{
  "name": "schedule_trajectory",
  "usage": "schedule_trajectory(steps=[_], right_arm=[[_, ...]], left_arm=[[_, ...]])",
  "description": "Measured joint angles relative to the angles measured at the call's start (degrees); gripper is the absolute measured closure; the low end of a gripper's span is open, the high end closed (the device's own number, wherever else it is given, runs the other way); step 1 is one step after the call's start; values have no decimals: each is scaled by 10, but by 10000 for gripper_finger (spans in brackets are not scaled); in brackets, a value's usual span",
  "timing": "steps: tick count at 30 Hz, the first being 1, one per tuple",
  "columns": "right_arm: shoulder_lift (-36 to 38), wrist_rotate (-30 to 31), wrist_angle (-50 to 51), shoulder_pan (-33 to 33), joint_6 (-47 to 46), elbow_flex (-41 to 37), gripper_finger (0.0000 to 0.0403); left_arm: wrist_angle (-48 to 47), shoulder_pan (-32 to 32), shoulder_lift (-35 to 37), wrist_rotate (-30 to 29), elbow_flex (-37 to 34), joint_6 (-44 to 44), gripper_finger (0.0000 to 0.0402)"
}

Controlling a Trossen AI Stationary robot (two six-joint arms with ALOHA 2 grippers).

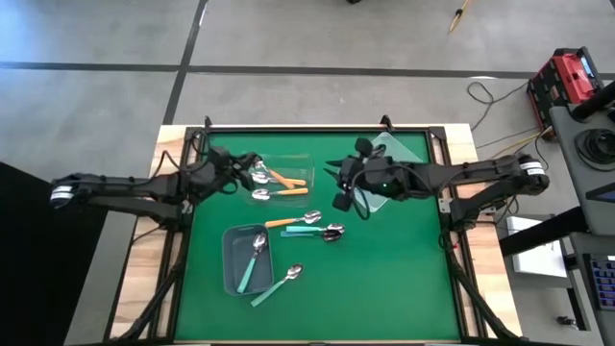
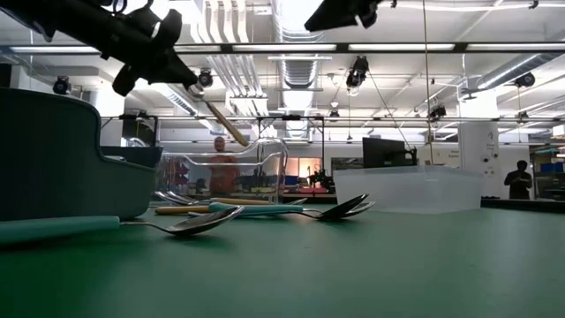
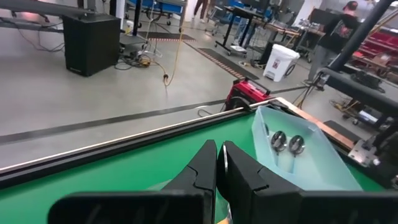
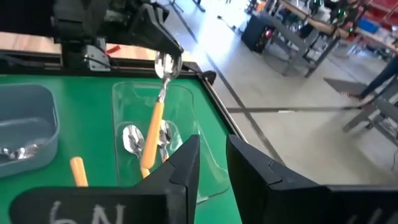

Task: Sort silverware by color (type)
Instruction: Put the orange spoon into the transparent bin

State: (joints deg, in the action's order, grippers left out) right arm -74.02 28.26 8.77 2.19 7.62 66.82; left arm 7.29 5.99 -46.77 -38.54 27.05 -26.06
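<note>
While half-hidden, orange spoon [image 4: 154, 118] aloft.

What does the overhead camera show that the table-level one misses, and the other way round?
Only the overhead view shows the whole green table, both arms, and the teal-handled spoon inside the grey bin. Only the table-level view shows the room behind, with ceiling lights and a person standing far off. Both show the left gripper over the clear bin, holding an orange-handled spoon, and loose spoons on the table.
</note>
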Motion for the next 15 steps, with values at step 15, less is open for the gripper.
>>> schedule_trajectory(steps=[15], right_arm=[[-140,-64,-325,-8,88,-64,324]], left_arm=[[8,-10,-37,-77,-1,-58,401]])
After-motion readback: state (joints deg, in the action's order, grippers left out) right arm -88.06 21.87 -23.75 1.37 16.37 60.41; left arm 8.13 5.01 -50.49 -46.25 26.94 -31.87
